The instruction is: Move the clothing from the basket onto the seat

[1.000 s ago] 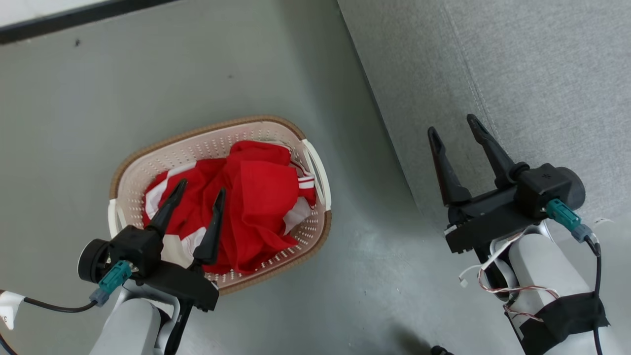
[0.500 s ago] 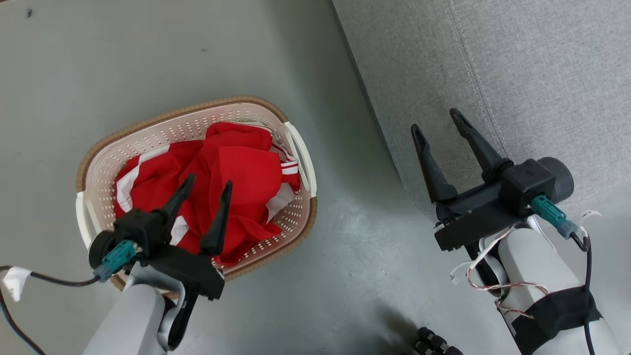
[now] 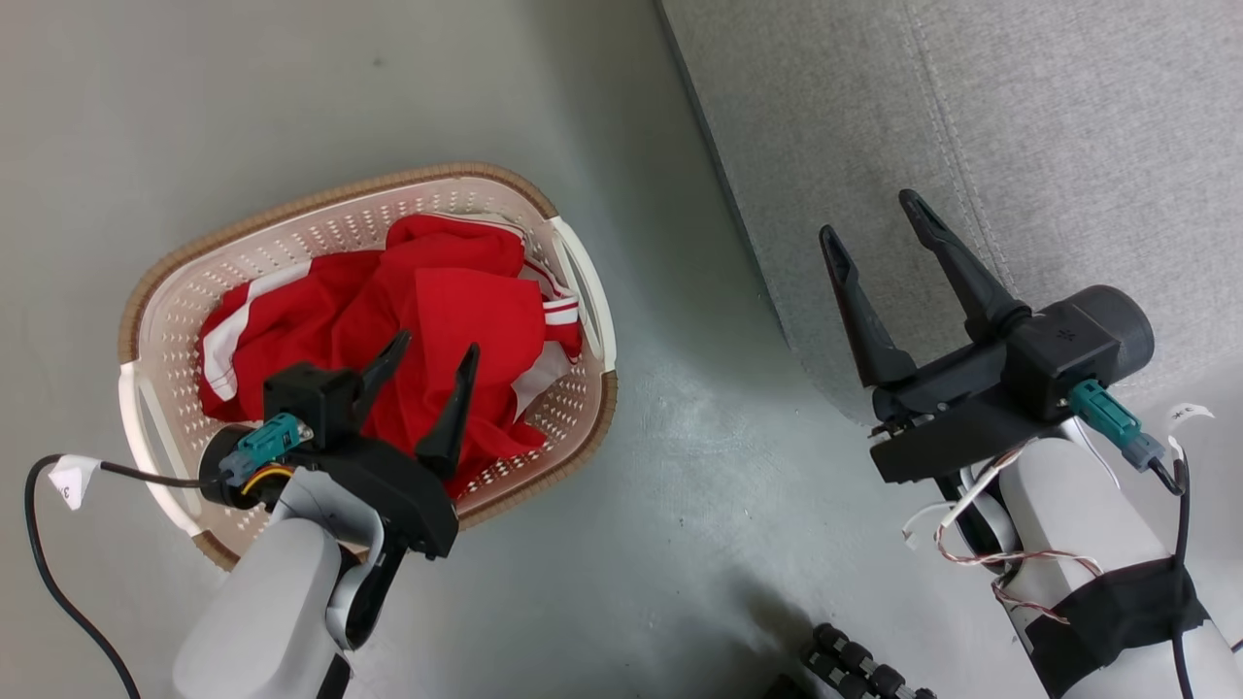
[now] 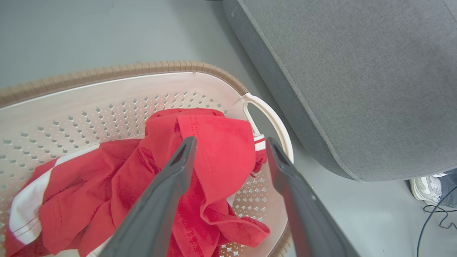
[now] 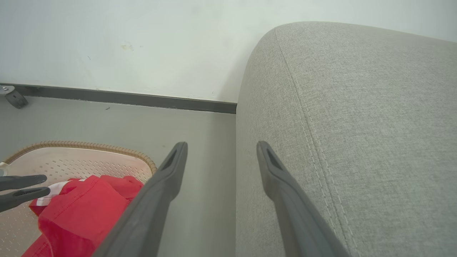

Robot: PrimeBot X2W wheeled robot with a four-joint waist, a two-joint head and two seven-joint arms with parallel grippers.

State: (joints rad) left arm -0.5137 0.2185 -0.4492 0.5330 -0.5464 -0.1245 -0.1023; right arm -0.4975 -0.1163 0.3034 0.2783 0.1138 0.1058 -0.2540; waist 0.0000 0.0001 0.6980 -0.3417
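While the clothing [image 3: 456, 320] still lay in the basket [image 3: 291, 209] left of the seat [image 3: 1020, 116], the left gripper [image 3: 438, 344] had reached farther over it, jaws wide and empty, and the right gripper [image 3: 867, 215] stayed wide open at the seat's edge.

We found bright, even light, soft shadows on the floor [image 3: 670, 466], sharp focus and wide-angle bending in wrist views.

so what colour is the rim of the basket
Woven-look brown rim on the cream basket; clearest in left wrist view.
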